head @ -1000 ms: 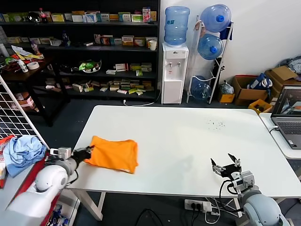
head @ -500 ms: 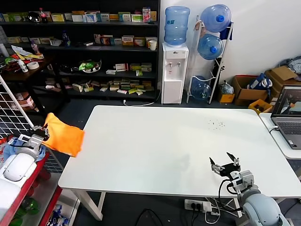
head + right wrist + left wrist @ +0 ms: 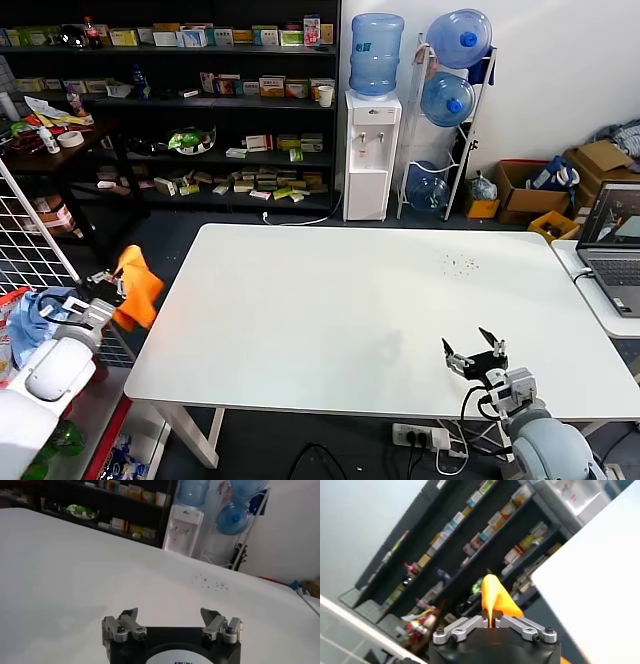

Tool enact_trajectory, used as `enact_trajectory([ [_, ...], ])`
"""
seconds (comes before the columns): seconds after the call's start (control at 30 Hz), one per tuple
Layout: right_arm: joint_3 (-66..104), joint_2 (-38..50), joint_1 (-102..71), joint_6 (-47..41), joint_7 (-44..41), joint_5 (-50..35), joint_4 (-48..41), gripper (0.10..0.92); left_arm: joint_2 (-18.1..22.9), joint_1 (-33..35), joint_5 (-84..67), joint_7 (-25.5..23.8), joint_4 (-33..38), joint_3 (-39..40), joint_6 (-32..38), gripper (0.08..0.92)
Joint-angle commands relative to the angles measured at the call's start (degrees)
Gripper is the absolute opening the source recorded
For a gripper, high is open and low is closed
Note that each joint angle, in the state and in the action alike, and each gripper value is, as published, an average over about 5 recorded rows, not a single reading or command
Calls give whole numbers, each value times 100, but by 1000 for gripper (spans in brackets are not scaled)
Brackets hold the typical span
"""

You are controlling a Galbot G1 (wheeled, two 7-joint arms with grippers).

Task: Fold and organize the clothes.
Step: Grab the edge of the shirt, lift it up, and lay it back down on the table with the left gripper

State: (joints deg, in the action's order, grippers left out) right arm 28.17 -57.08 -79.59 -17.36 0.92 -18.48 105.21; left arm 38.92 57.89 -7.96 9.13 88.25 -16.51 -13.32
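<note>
Far left, at 9 o'clock beyond the edge of the white rectangular table (image 3: 330, 310): left gripper (image 3: 103, 285), jaws pinched together on a fold of the bright orange cotton T-shirt (image 3: 135, 288), garment hanging clear of the tabletop and bunched smaller than 0.5 s ago. Just beside it, further toward 9 o'clock, light blue cloth bundle (image 3: 42, 312) resting by the white wire grid panel (image 3: 35, 250). Compared with 1 s ago: T-shirt gone from the tabletop's 9 o'clock corner, carried off sideways past the edge. Probable meaning: shirt lifted for a moment, to be brought back and laid out on the tabletop, release not yet made. Centre: bare tabletop. Right, at 5 o'clock near the front edge: right gripper (image 3: 476, 358), jaws spread wide, holding nothing, idle above the surface.
</note>
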Motion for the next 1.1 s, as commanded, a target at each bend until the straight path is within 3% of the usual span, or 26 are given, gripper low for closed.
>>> enact_trajectory([
  [0.03, 36, -85, -146, 25, -2, 125, 12, 823, 504, 418, -1332, 346, 1563, 762, -668, 121],
  [0.17, 50, -103, -177, 25, 1, 190, 0, 823, 808, 467, -1848, 627, 1988, 1166, -890, 121],
  [0.3, 58, -85, -193, 26, 18, 237, 20, 823, 1205, 345, -2233, 842, 1969, 1515, -967, 121],
  [0.87, 261, -52, -301, 133, 36, 279, -20, 823, 3997, -701, -2573, 1404, 280, 2148, -963, 121],
  [1.1, 310, -15, -275, 105, 59, 253, -58, 823, 4915, -1007, -2583, 1539, -191, 2179, -892, 121],
])
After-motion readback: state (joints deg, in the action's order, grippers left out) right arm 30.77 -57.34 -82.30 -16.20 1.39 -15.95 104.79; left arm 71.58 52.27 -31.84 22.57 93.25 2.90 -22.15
